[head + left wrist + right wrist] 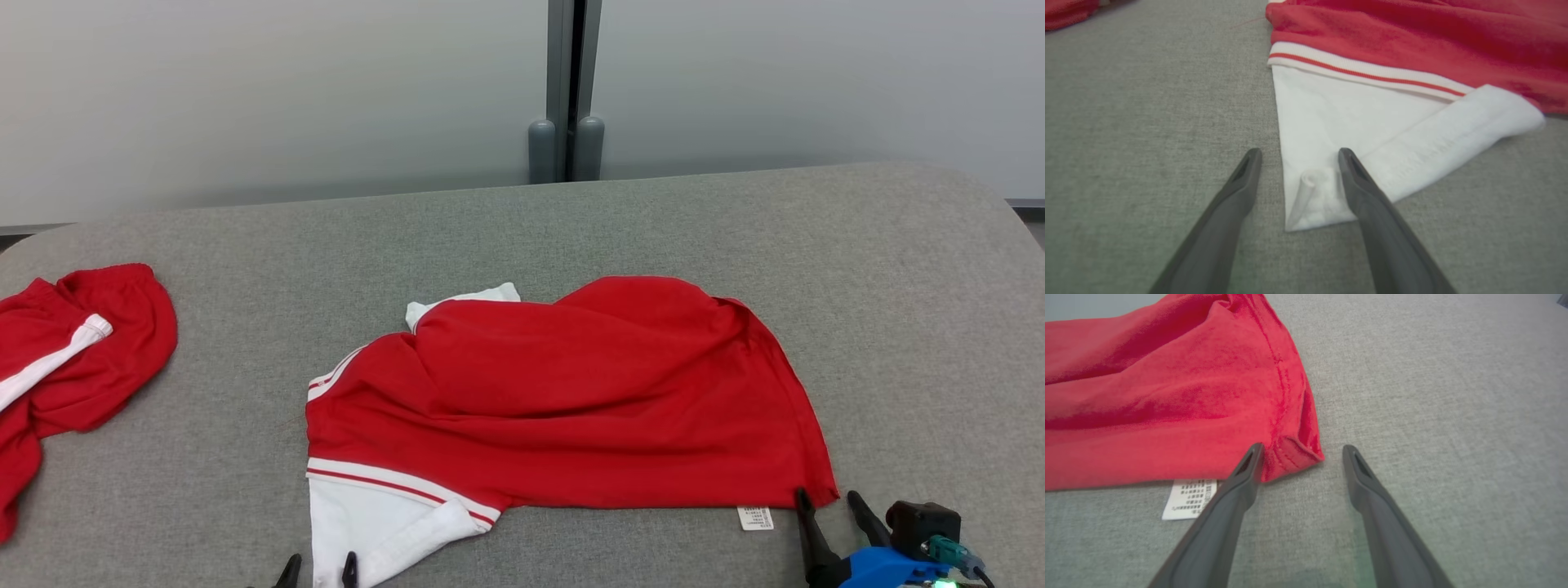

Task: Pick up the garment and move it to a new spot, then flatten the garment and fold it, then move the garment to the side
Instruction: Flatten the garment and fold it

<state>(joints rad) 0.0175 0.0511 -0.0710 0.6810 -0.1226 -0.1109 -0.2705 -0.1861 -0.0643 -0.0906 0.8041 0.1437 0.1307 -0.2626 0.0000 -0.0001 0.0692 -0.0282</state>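
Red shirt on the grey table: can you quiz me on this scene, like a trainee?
1. True or false: the left gripper and the right gripper both stand open.
2. Fill in: the label at the edge of the shirt lies nearest the ____ gripper.
3. What shows between the left gripper's fingers? A) the white sleeve B) the label C) nothing at all
Key: 1 true; 2 right; 3 A.
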